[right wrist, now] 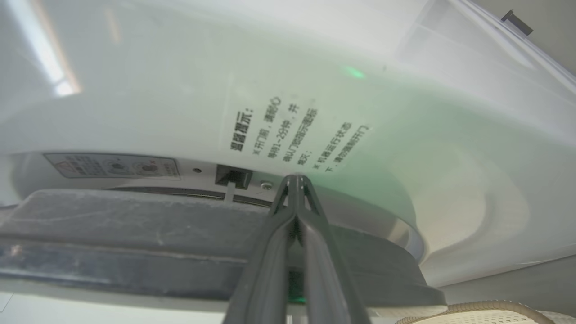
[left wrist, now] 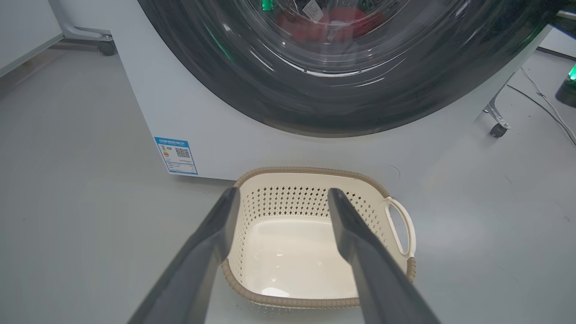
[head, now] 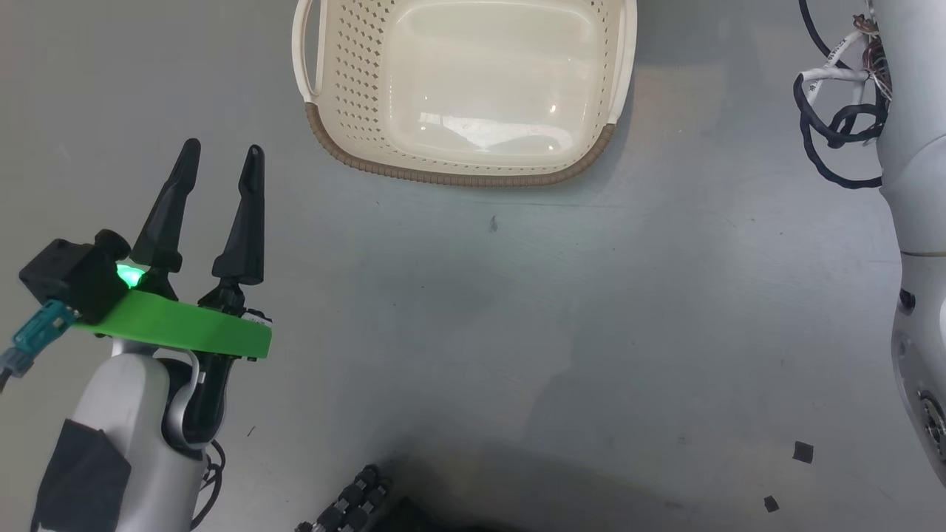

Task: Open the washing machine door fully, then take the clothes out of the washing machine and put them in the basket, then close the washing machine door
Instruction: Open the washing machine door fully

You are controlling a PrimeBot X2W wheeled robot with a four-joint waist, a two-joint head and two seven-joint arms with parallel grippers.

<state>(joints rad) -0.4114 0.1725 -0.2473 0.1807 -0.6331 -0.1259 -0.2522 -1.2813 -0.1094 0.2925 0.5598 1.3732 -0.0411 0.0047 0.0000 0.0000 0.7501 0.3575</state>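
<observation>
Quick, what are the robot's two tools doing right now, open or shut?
Left tool: open, holding nothing.
Right tool: shut, nothing seen in it.

- From the head: steeply down, the basket (head: 355,89) at the top edge.
- From the left wrist: low across the same basket to the washing machine (left wrist: 216,135) behind it.
- From the right wrist: close against the washing machine, near the basket.
</observation>
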